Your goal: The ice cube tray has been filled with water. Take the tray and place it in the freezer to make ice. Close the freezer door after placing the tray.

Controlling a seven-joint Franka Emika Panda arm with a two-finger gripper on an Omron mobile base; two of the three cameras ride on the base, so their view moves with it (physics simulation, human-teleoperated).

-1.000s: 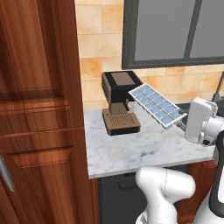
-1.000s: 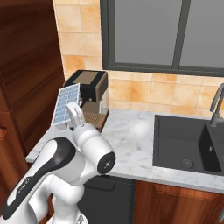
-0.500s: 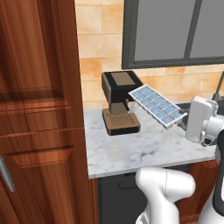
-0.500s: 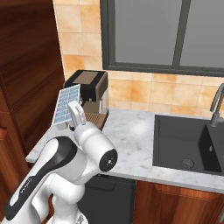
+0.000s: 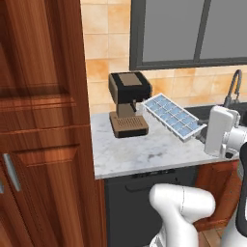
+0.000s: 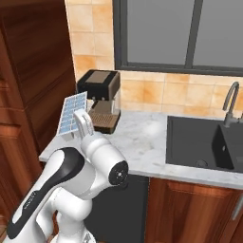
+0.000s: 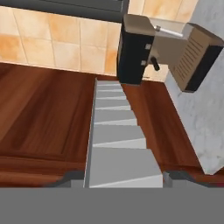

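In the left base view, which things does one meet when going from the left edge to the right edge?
Wooden cabinet → coffee machine → ice cube tray, held up above the counter → the robot's white hand → faucet.

A home kitchen: a coffee machine (image 5: pixel 126 103) stands on a marble counter (image 5: pixel 144 152), wooden cabinets (image 5: pixel 41 120) to its left, a dark sink (image 6: pixel 204 142) and tiled wall (image 6: pixel 156 92) to its right.

Coffee machine (image 5: pixel 126 101) and tall wooden cabinet (image 5: pixel 43 120) crowd the counter's (image 5: pixel 144 152) left; right side open
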